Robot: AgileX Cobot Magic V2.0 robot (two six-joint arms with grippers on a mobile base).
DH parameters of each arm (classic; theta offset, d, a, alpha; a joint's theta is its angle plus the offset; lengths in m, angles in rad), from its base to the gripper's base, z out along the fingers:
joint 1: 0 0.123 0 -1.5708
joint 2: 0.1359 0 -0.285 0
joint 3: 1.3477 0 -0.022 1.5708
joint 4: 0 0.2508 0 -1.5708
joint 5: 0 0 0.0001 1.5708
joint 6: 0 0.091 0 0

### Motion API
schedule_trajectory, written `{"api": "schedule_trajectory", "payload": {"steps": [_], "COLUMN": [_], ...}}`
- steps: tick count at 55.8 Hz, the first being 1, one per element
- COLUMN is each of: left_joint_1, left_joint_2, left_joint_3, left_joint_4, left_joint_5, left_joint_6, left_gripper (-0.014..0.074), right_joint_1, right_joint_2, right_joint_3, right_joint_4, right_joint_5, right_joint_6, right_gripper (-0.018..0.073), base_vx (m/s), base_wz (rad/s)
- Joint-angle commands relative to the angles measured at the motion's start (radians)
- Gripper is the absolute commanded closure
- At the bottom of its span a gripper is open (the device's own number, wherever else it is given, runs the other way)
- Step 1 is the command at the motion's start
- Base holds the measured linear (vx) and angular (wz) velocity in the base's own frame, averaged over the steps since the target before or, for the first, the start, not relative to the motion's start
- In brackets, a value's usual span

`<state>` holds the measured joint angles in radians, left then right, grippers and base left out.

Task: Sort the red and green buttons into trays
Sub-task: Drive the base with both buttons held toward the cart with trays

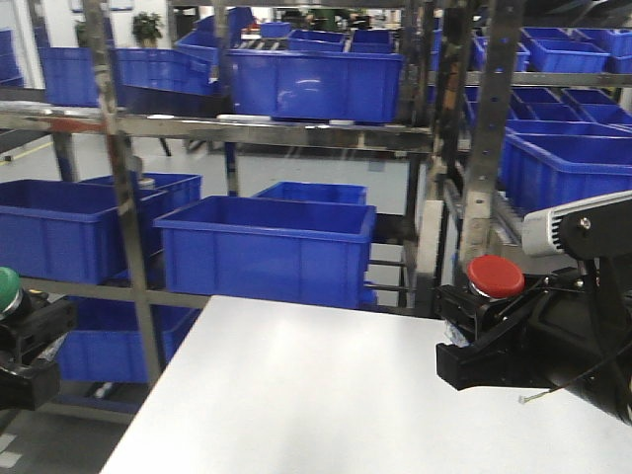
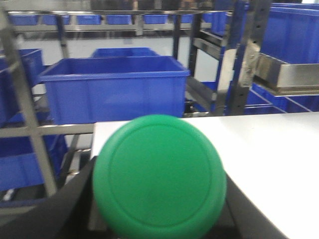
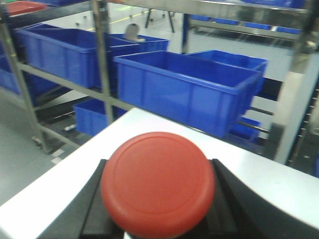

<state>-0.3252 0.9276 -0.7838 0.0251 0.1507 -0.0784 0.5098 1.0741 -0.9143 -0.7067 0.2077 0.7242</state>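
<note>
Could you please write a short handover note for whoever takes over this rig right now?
Left gripper: shut on the green button, held in the air off the left side of the white table.
Right gripper: shut on the red button, cap up, over the table's right side.
Trays: neither shows in any view; only blue crates on the racks behind.
Done: both buttons are in hand.
Left: find the trays and set each button in one, presumably by matching colour.
</note>
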Motion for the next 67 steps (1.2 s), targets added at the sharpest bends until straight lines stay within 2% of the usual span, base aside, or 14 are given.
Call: {"api": "schedule_trajectory", "payload": {"steps": [1, 67], "left_joint_1": [-0.009, -0.009], "left_joint_2": [-0.016, -0.016], "left_joint_3": [-0.031, -0.031], "left_joint_4": [-0.006, -0.006], "left_joint_5": [-0.092, -0.092], "left_joint_6": [-0.008, -0.008], "left_gripper": [0.0596, 0.0596], "right_joint_1": [-0.001, -0.001], "right_joint_2": [-0.023, -0.023], "right_joint_3": [-0.03, -0.03], "right_joint_4": [-0.016, -0.016], "right_joint_5": [-0.064, -0.064], "right_joint_6": [-0.002, -0.002], "right_gripper": [0.0548, 0.0548], "base_vx": [-0.17, -0.09], "base_wz": [0.33, 0.36]}}
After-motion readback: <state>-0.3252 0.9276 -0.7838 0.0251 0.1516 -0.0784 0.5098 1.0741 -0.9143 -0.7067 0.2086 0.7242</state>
